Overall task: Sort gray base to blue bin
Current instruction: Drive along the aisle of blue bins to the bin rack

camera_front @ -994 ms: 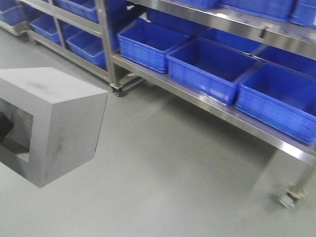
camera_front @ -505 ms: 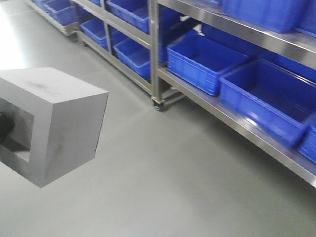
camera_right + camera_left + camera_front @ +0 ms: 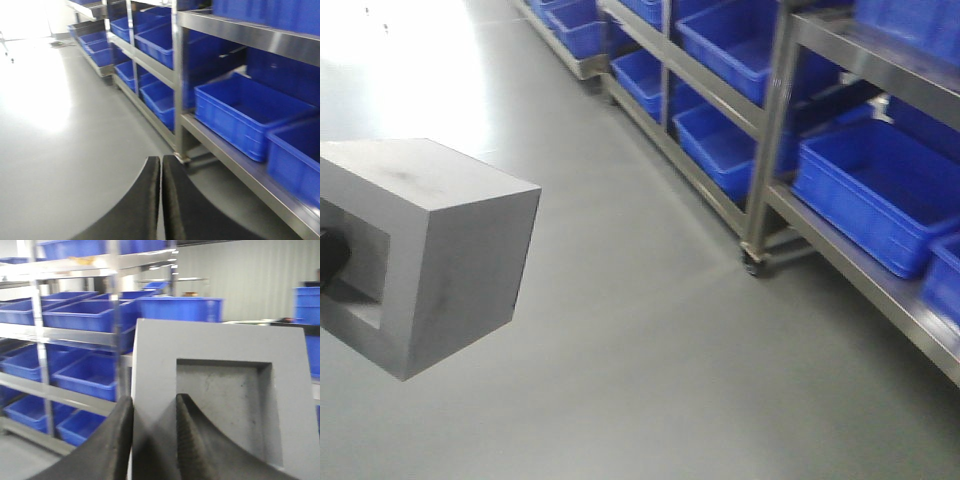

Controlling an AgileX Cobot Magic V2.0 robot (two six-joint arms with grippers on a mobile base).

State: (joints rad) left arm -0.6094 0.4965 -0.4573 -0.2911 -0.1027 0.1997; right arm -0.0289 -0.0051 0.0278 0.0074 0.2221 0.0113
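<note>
The gray base (image 3: 430, 255) hangs in the air at the left of the front view, its square recess facing left. In the left wrist view the gray base (image 3: 215, 390) fills the right half of the frame, and my left gripper (image 3: 154, 402) is shut on its wall, one finger outside and one inside the recess. My right gripper (image 3: 161, 165) is shut with nothing in it, over bare floor. Blue bins stand on the steel shelves at the right; one blue bin (image 3: 880, 195) sits on the lowest shelf, another blue bin (image 3: 245, 117) shows in the right wrist view.
A long steel shelf rack (image 3: 770, 140) on castors runs along the right side, filled with several blue bins. Gray floor (image 3: 640, 330) spreads between me and the rack, with a bright glare patch at the far left. More shelves (image 3: 75, 335) of bins show in the left wrist view.
The view has swung left along the rack: the shelves and bins slid to the right of the frame. The gray base keeps its place in the left gripper.
</note>
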